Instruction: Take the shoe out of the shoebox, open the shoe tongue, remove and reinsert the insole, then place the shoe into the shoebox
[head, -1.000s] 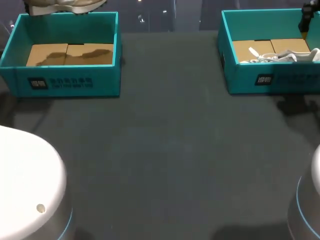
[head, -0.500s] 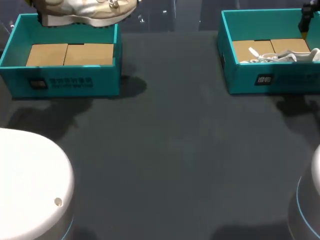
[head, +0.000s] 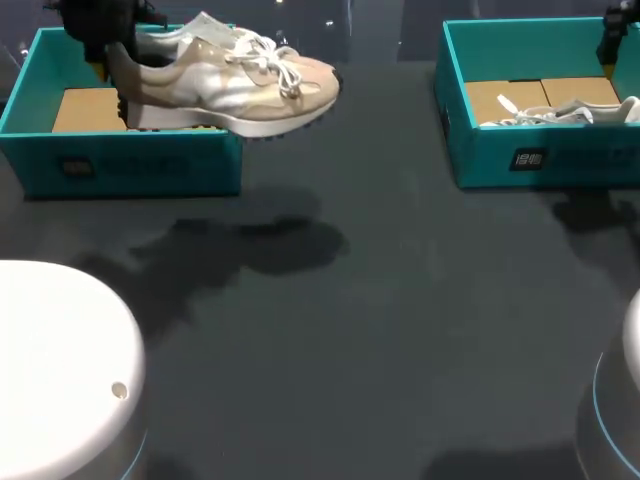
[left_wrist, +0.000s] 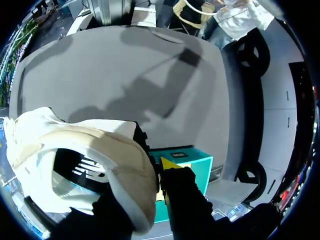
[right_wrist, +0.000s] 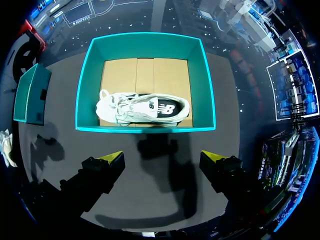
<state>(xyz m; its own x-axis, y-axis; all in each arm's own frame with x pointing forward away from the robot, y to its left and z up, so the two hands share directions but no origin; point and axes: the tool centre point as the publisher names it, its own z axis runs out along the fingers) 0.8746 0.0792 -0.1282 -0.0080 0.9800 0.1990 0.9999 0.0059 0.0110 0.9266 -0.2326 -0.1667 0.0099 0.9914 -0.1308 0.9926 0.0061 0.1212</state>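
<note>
The left pincer (head: 112, 62) is closed on the heel collar of a beige-and-white lace-up sneaker (head: 235, 85). In its wrist view only one yellow fingertip (left_wrist: 168, 164) shows; the other finger is hidden behind the heel. The sneaker hangs in the air at 11 o'clock, sole down and toe toward 3 o'clock. It overhangs the right-hand wall of the left teal cardboard shoebox (head: 130, 165) and hides much of that shoebox's brown floor. Its shadow (head: 260, 240) falls on the dark grey worktop (head: 380, 330), which lies bare between the boxes. At 2 o'clock, the right teal cardboard shoebox (head: 540, 160) is cut off at the frame edge. It holds a white low sneaker (right_wrist: 142, 107) standing sole down. The right pincer (right_wrist: 162, 159), fingers spread apart and holding nothing, hangs above that shoebox's near wall.
</note>
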